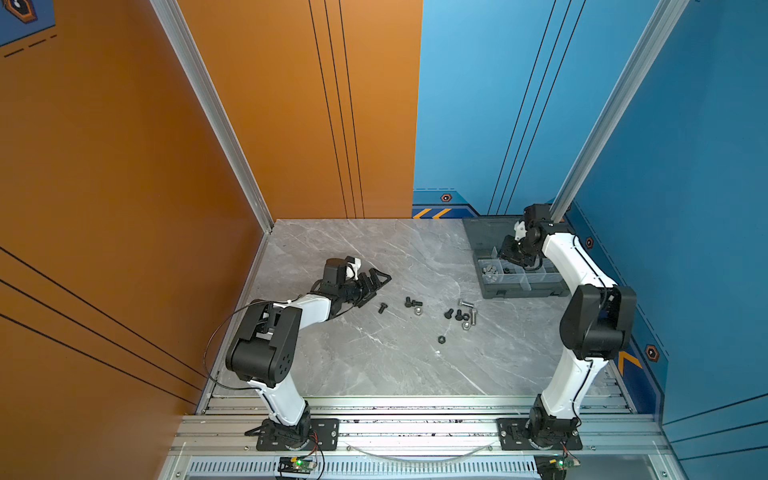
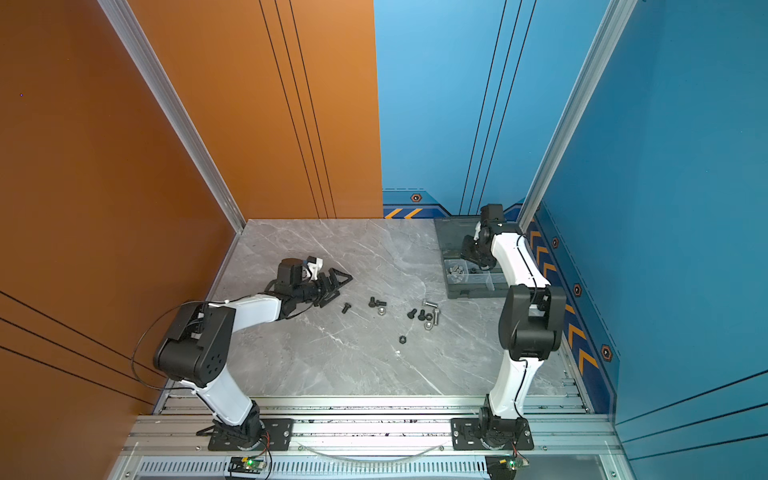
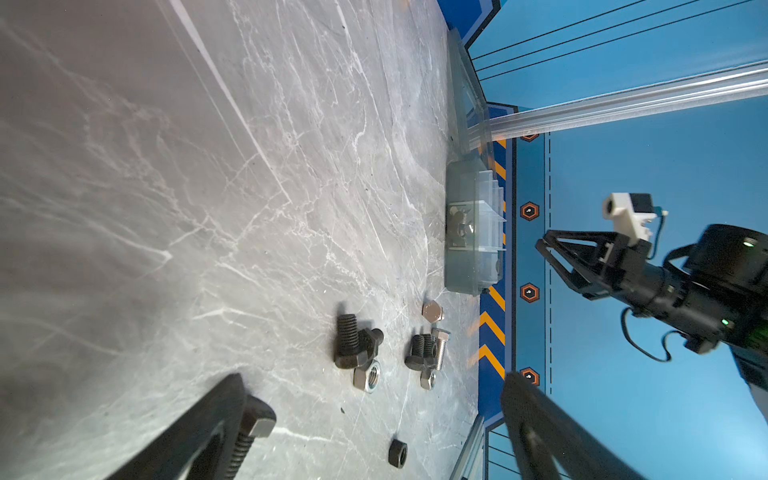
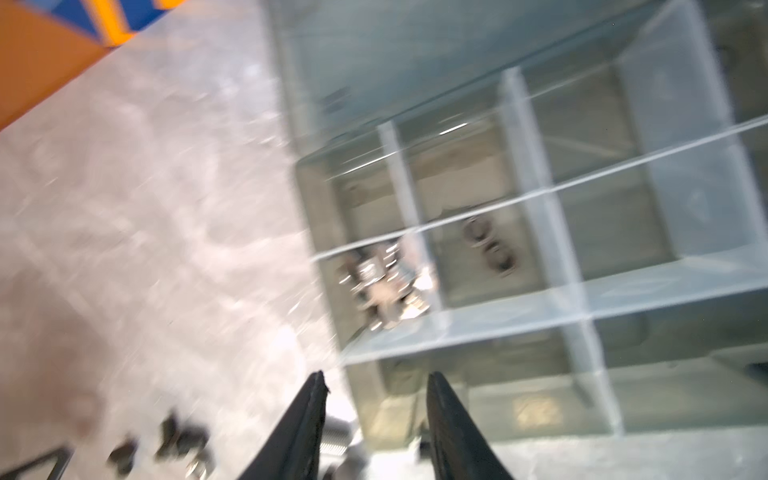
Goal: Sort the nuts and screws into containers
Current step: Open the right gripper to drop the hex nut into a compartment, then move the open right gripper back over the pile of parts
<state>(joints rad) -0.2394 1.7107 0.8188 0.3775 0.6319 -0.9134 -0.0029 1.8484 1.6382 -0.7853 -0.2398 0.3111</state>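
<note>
The right gripper (image 4: 376, 376) hangs over the organizer box (image 1: 523, 293), jaws parted with nothing between them, as for a drop into a compartment where nuts (image 4: 490, 245) already lie. Well away from the box, the left gripper (image 1: 376, 289) rests spread wide beside the loose screws (image 1: 413, 302), probably poised for a pick.

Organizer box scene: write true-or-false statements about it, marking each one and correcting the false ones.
1. The organizer box has its lid open. True.
2. The right gripper hangs over the loose screws. False: it is above the organizer box, away from them.
3. The left gripper is open. True.
4. Every compartment is empty. False: one compartment holds silver pieces.
5. A lone black nut lies on the table. True.
</note>
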